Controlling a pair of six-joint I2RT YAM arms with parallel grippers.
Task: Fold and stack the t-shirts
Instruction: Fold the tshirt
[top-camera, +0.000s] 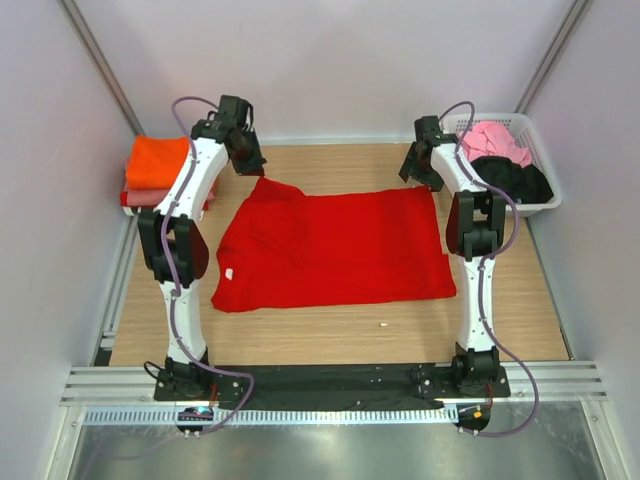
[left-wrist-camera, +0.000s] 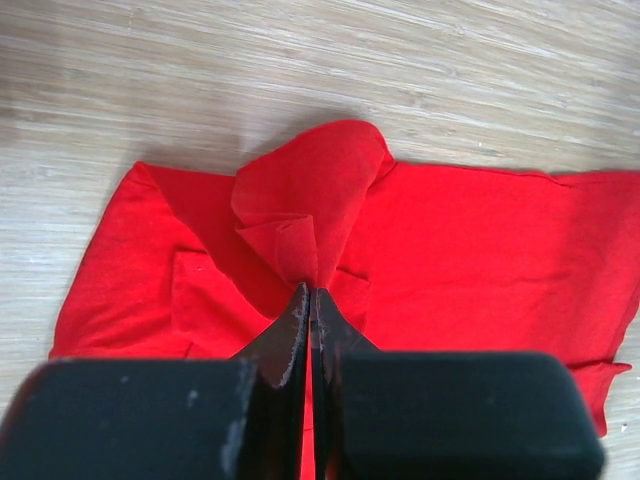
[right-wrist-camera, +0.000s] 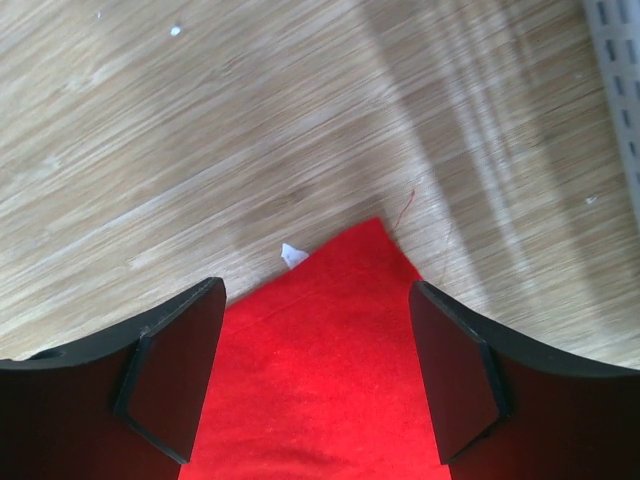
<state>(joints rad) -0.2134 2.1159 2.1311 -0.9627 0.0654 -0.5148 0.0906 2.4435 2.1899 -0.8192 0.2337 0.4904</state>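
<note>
Pinching far-left corner of red t-shirt (top-camera: 340, 250), your left tool (left-wrist-camera: 308, 300) is pressed together on cloth. Right tool (right-wrist-camera: 315, 295) spread, straddling far-right corner. Shirt lies flat at middle of worktop (top-camera: 330, 335). Lower right tool, catch corner fully, then lift both evenly toward near edge.

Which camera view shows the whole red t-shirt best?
The top external view: there the red t-shirt lies spread out, nearly all of it in sight. The left wrist view shows most of it, with a fold pinched in the left gripper. The right wrist view shows only one corner inside the open right gripper.
</note>
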